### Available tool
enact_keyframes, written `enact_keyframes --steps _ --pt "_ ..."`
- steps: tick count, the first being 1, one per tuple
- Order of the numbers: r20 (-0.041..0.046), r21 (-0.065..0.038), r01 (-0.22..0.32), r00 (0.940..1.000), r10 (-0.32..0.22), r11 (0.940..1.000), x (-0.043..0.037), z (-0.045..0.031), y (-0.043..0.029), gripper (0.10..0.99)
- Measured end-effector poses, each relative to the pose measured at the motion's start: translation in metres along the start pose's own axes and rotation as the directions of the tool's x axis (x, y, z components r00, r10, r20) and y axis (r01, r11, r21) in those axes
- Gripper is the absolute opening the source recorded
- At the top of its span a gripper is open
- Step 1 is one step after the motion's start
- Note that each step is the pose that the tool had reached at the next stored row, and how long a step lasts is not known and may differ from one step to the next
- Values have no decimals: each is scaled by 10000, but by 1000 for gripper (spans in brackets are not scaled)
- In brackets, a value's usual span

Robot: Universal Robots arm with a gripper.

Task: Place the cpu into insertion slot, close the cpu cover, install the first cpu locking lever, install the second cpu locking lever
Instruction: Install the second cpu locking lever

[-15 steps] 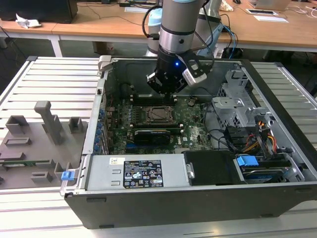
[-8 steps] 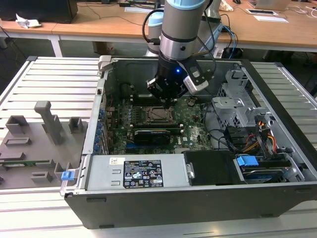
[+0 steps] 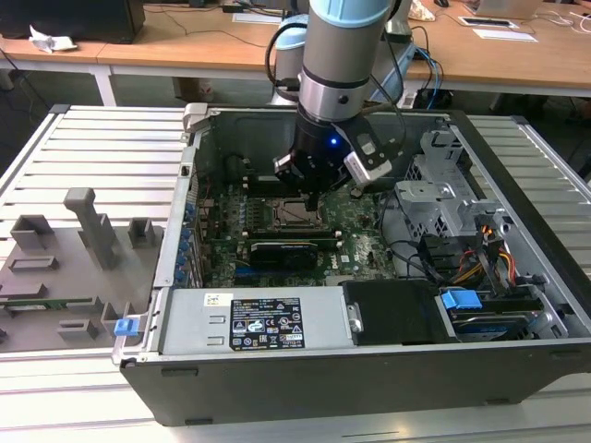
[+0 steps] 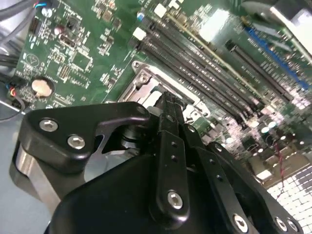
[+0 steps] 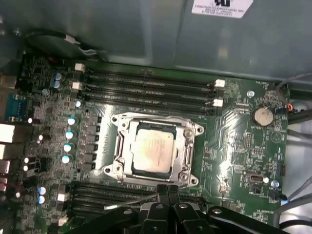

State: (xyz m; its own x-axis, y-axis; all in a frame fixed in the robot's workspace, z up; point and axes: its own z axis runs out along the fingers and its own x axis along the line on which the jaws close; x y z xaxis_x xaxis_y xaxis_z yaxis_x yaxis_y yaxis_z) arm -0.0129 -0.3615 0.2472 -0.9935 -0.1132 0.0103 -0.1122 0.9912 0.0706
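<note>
Arm: reaches down into the open case (image 3: 369, 369), over the motherboard (image 5: 243, 146).
Gripper (image 5: 167, 192): fingers (image 4: 168, 122) pressed together, holding nothing; tips hover just at the edge of the slot.
Cpu (image 5: 152, 152): seated flat in the slot, silvery top showing through the cover's window.
Slot (image 3: 297, 214): mid-board, between two banks of memory slots (image 5: 146, 87).
Cover (image 5: 187, 155): lying down flat over the cpu's edges.
Levers: thin metal rods along the socket's sides; whether latched, cannot tell.
Coin cell (image 5: 263, 116): well apart from the socket, near the board's edge.
Tray (image 3: 74, 258): outside the case, on the exterior view's left.
</note>
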Motion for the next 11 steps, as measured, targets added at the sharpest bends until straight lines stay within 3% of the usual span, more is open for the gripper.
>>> enact_keyframes --steps 3,6,11 --pt "1 -1 -3 10000 3 10000 18 4 -52 106" --pt "0 -1 -2 10000 2 10000 110 9 -50 106" --pt "1 -3 0 10000 0 10000 187 16 -99 106"
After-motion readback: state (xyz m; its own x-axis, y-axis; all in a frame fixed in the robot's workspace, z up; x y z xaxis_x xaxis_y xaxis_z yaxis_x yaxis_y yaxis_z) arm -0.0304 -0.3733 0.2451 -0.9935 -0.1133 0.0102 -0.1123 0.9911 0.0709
